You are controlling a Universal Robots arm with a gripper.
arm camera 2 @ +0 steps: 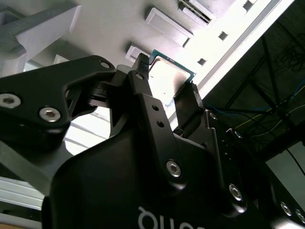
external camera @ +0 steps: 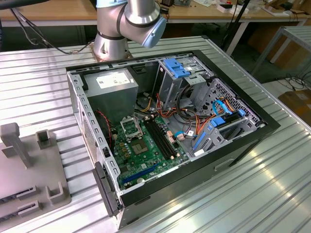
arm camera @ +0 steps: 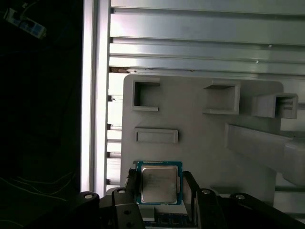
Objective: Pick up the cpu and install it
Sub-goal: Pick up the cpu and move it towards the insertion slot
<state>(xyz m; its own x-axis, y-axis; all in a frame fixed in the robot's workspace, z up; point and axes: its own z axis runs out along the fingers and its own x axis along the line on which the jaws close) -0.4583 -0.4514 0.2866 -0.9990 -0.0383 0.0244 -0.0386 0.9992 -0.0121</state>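
As the jaws grip the cpu by two opposite edges, its silver top faces the camera in the first wrist view, with a black finger pressed against each side. Beneath it lies a pale grey holder with several rectangular pockets, resting on the ribbed metal bench. The cpu is near one edge of that holder, though I cannot tell whether it touches the surface or is lifted off it. In the second wrist view the cpu shows bright between the fingertips, with its greenish rim visible at one corner. In the exterior view the grey holder sits at the exterior view's left, well apart from the open computer case in the middle of the bench. Inside the case the green motherboard lies flat, and its black square socket sits just beside the grey power supply box. The arm rises behind the case.
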